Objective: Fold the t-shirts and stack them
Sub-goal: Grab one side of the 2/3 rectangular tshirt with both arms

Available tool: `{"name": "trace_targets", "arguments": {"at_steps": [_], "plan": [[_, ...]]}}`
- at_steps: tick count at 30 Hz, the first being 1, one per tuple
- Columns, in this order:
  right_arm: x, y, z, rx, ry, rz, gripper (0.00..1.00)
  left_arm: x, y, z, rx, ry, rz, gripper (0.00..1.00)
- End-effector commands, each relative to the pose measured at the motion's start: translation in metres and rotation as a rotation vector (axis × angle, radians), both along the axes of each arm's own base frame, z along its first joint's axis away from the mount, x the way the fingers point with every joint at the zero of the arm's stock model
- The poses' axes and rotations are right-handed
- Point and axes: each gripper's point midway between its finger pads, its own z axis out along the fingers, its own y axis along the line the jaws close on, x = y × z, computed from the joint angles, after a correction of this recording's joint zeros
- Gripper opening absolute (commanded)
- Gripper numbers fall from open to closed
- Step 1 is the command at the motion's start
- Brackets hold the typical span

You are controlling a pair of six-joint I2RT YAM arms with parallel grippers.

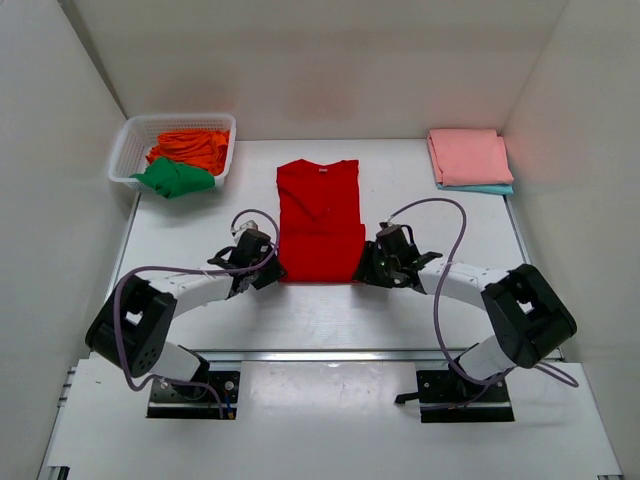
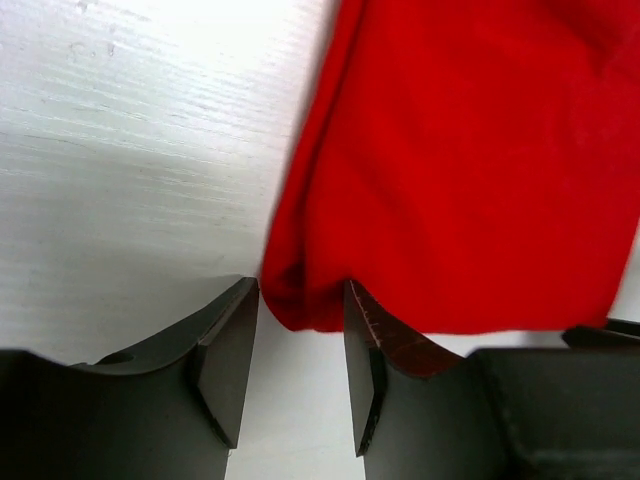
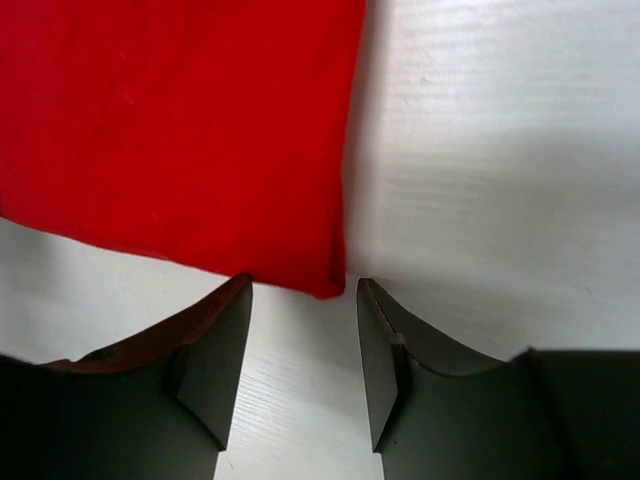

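Note:
A bright red t-shirt (image 1: 320, 220) lies flat in the middle of the table, folded into a long strip with its sleeves tucked in. My left gripper (image 1: 265, 270) is open at its near left corner (image 2: 300, 305); the corner sits just past the fingertips, not gripped. My right gripper (image 1: 368, 270) is open at its near right corner (image 3: 330, 280), also not gripped. An orange t-shirt (image 1: 190, 147) and a green t-shirt (image 1: 175, 178) lie crumpled in the basket. A folded salmon pink t-shirt (image 1: 468, 157) lies on a light blue t-shirt (image 1: 480, 188) at the back right.
A white lattice basket (image 1: 130, 150) stands at the back left. White walls close the table on the left, right and back. The arm cables loop above each wrist.

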Motion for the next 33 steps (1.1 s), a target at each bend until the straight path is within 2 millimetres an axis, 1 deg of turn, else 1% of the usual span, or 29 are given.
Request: {"name": "trace_targets", "arguments": {"at_steps": [1, 2, 3, 4, 5, 6, 7, 10, 11, 12, 13, 14, 15, 16, 17, 18, 19, 20, 21, 22, 23, 24, 25, 27, 28, 29, 30, 32, 33], "plan": [[0.008, 0.009, -0.002, 0.023, -0.001, 0.003, 0.44, 0.007, -0.007, -0.001, -0.007, -0.001, 0.008, 0.50], [0.010, 0.006, -0.004, 0.015, 0.000, -0.004, 0.43, 0.007, -0.008, -0.003, -0.008, 0.011, 0.004, 0.50], [0.010, 0.009, -0.006, 0.027, 0.006, 0.005, 0.35, 0.005, -0.009, -0.006, -0.012, 0.021, -0.001, 0.48], [0.009, 0.011, -0.006, 0.036, 0.013, 0.023, 0.31, 0.004, -0.008, -0.009, -0.006, 0.029, 0.004, 0.36], [0.008, 0.010, -0.010, 0.033, 0.026, 0.025, 0.14, -0.002, -0.007, -0.013, -0.002, 0.048, 0.005, 0.26], [0.008, 0.013, -0.009, 0.041, 0.031, 0.041, 0.00, -0.008, -0.005, -0.018, 0.006, 0.067, 0.007, 0.07], [0.003, 0.010, -0.011, 0.025, 0.046, 0.041, 0.00, -0.011, -0.002, -0.017, 0.014, 0.068, 0.011, 0.00], [-0.012, 0.009, -0.005, -0.004, 0.044, 0.075, 0.01, -0.037, 0.008, -0.023, 0.035, 0.091, -0.002, 0.00], [-0.023, 0.008, -0.011, -0.025, 0.060, 0.096, 0.00, -0.044, 0.007, -0.017, 0.020, 0.083, -0.011, 0.00], [-0.029, 0.007, -0.007, -0.022, 0.058, 0.106, 0.00, -0.053, 0.010, -0.016, 0.014, 0.087, -0.009, 0.00], [-0.037, 0.007, -0.002, -0.019, 0.053, 0.118, 0.00, -0.062, 0.014, -0.020, 0.019, 0.100, -0.009, 0.00], [-0.050, 0.005, -0.008, -0.037, 0.075, 0.132, 0.00, -0.069, 0.015, -0.015, 0.012, 0.098, -0.014, 0.00], [-0.063, 0.005, -0.007, -0.030, 0.077, 0.152, 0.00, -0.081, 0.022, -0.018, 0.023, 0.106, -0.011, 0.00], [-0.069, 0.005, -0.003, -0.023, 0.070, 0.160, 0.00, -0.088, 0.024, -0.020, 0.028, 0.111, -0.012, 0.00], [-0.084, 0.002, -0.012, -0.041, 0.098, 0.174, 0.00, -0.097, 0.024, -0.016, 0.011, 0.108, -0.013, 0.00], [-0.096, 0.004, -0.010, -0.033, 0.099, 0.198, 0.00, -0.106, 0.029, -0.018, 0.001, 0.110, 0.000, 0.00], [-0.109, 0.004, -0.012, -0.031, 0.101, 0.216, 0.00, -0.117, 0.029, -0.020, -0.019, 0.110, -0.007, 0.00], [-0.110, 0.003, -0.008, -0.031, 0.083, 0.208, 0.00, -0.125, 0.036, -0.029, -0.012, 0.130, 0.002, 0.00], [-0.120, 0.003, -0.011, -0.038, 0.091, 0.221, 0.00, -0.129, 0.037, -0.027, -0.035, 0.123, 0.008, 0.00], [-0.130, 0.007, -0.008, -0.029, 0.089, 0.236, 0.00, -0.132, 0.039, -0.026, -0.048, 0.111, 0.016, 0.00], [-0.130, 0.006, -0.006, -0.037, 0.075, 0.224, 0.01, -0.137, 0.043, -0.031, -0.040, 0.119, 0.017, 0.00], [-0.136, 0.005, -0.006, -0.053, 0.077, 0.223, 0.00, -0.135, 0.038, -0.024, -0.071, 0.091, 0.013, 0.00], [-0.136, 0.011, 0.001, -0.037, 0.057, 0.238, 0.00, -0.134, 0.039, -0.021, -0.079, 0.072, 0.021, 0.00], [-0.134, 0.012, 0.007, -0.022, 0.043, 0.237, 0.00, -0.129, 0.036, -0.009, -0.105, 0.042, 0.012, 0.00], [-0.126, 0.013, 0.016, -0.009, 0.023, 0.223, 0.00, -0.121, 0.035, 0.002, -0.115, 0.018, 0.025, 0.00], [-0.121, 0.018, 0.026, -0.003, 0.005, 0.245, 0.00, -0.116, 0.034, 0.014, -0.113, 0.000, 0.015, 0.00], [-0.116, 0.014, 0.029, 0.000, 0.007, 0.232, 0.00, -0.111, 0.032, 0.021, -0.114, -0.012, 0.018, 0.00], [-0.096, 0.012, 0.046, 0.005, -0.030, 0.241, 0.00, -0.095, 0.027, 0.049, -0.101, -0.055, -0.001, 0.00], [-0.091, 0.013, 0.049, 0.020, -0.027, 0.252, 0.00, -0.086, 0.022, 0.065, -0.115, -0.085, -0.005, 0.00]]}}
